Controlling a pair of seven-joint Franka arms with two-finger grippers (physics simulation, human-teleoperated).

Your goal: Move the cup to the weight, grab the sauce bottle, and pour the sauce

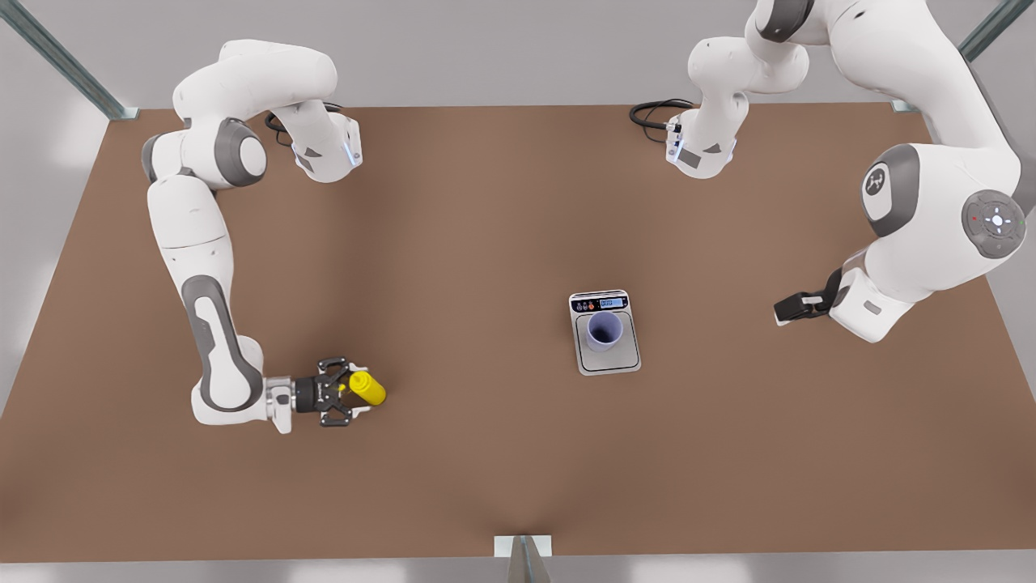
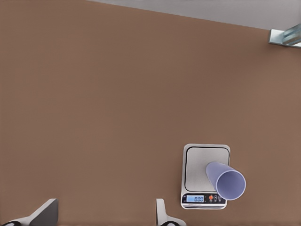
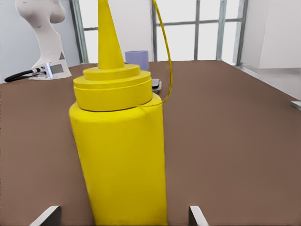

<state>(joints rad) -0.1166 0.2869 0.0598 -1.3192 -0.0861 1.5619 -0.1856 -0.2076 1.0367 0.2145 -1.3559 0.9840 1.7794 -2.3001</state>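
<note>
The yellow sauce bottle stands upright on the brown table at the front view's left. My right gripper is open around it, a fingertip on each side with a gap to the bottle. The lavender cup stands on the weight near the table's middle. From the left wrist view the cup sits on the weight beside its display. My left gripper waits at the front view's right, open with nothing between its fingers and well away from the weight.
Black cables lie by the arm bases at the table's back edge. A metal bracket sits at the middle of the front edge. Bare brown table separates the bottle from the weight.
</note>
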